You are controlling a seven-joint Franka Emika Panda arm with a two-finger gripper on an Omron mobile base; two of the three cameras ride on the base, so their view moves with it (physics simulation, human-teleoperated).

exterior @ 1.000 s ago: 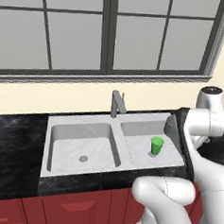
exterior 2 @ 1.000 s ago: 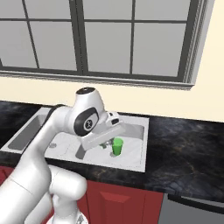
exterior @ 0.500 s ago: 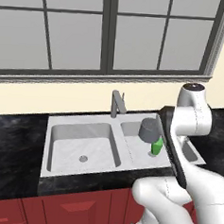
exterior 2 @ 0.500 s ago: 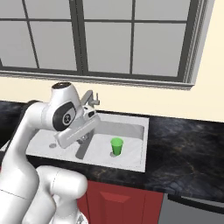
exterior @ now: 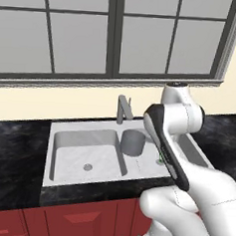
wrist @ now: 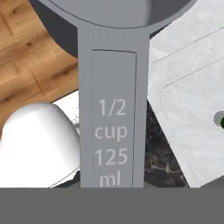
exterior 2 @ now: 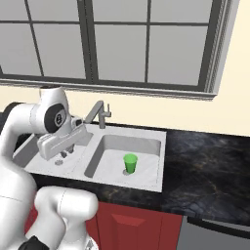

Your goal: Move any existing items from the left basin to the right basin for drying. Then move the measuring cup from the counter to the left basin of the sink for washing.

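Observation:
The measuring cup [exterior: 133, 142], a dark grey metal cup, hangs in the air over the sink [exterior: 53, 130], close to the middle divider. In the hand view its long handle [wrist: 111, 109], marked 1/2 cup 125 ml, runs straight up from the bottom edge to the bowl. My gripper [exterior 2: 67, 152] is shut on that handle and hovers near the front edge of the right basin. The left basin [exterior: 75, 149] holds nothing but its drain hole. A small green tumbler [exterior 2: 130, 163] stands upright in the right basin [exterior 2: 110, 146].
The grey angular faucet [exterior: 123, 109] rises behind the divider, just beyond the cup. Black counter [exterior 2: 205, 166] spreads right of the sink and also left [exterior: 12, 152]. Red cabinet fronts [exterior: 83, 220] lie below. My own forearm [exterior: 168, 148] crosses the right basin.
The arm has swung left from above the right counter, carrying the measuring cup across the right basin to the divider. The green tumbler has stayed put.

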